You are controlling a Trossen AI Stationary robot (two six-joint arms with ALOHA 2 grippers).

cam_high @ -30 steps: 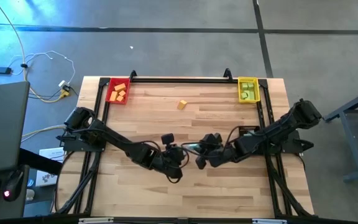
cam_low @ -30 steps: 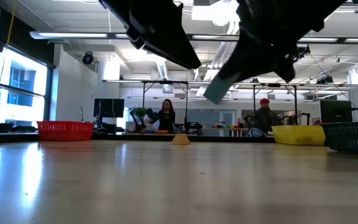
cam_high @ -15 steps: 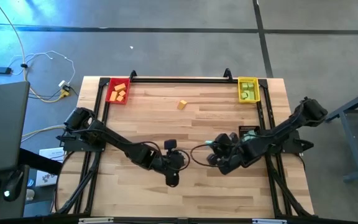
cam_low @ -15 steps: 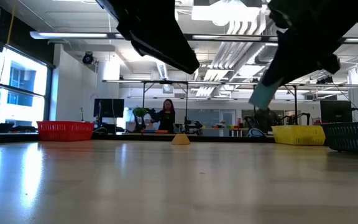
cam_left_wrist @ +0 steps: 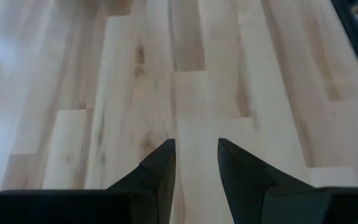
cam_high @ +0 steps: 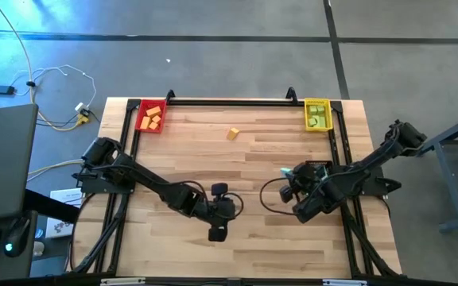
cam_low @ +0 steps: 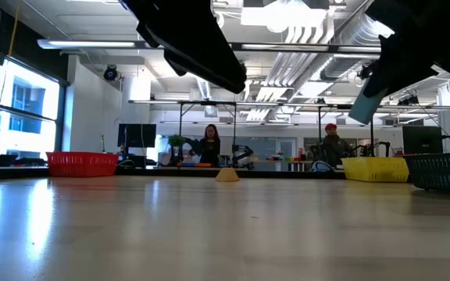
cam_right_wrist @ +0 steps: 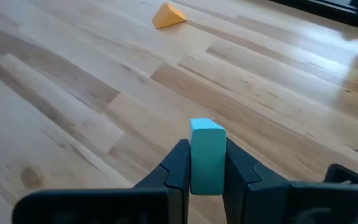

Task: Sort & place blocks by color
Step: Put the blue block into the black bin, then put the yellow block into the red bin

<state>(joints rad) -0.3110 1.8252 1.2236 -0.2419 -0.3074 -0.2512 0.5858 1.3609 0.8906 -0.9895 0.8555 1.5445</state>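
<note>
A teal block [cam_right_wrist: 207,155] hangs above the table's right half, and my right gripper [cam_high: 288,175] is shut on it. In the low view the block [cam_low: 366,101] is well clear of the wood. An orange wedge block [cam_high: 233,133] lies flat on the table toward the far edge. Orange blocks lie in the red tray [cam_high: 140,119] at the far left corner. Green blocks lie in the yellow tray [cam_high: 317,101] at the far right. My left gripper [cam_left_wrist: 196,144] hovers over the table's middle near the front. Its fingers are part open and nothing is between them. My right gripper pinches the teal block by two opposite side faces [cam_right_wrist: 197,177] between its two fingers. The fingers slant down toward the table's far side. The block's free end [cam_right_wrist: 207,127] sticks out past the fingertips. The block is lifted clear of the table, tilted.
A dark mesh basket [cam_low: 444,170] stands at the table's right side, beside the yellow tray [cam_low: 375,168]. Black rails [cam_high: 229,101] run along the far and side edges. Bare wood lies between the two arms. People sit in the room beyond the table.
My right gripper has carried the teal block from the table's middle toward the right edge, rising a little and turning at the wrist. The block now stands more upright. My left gripper has swung about its wrist while staying in place.
</note>
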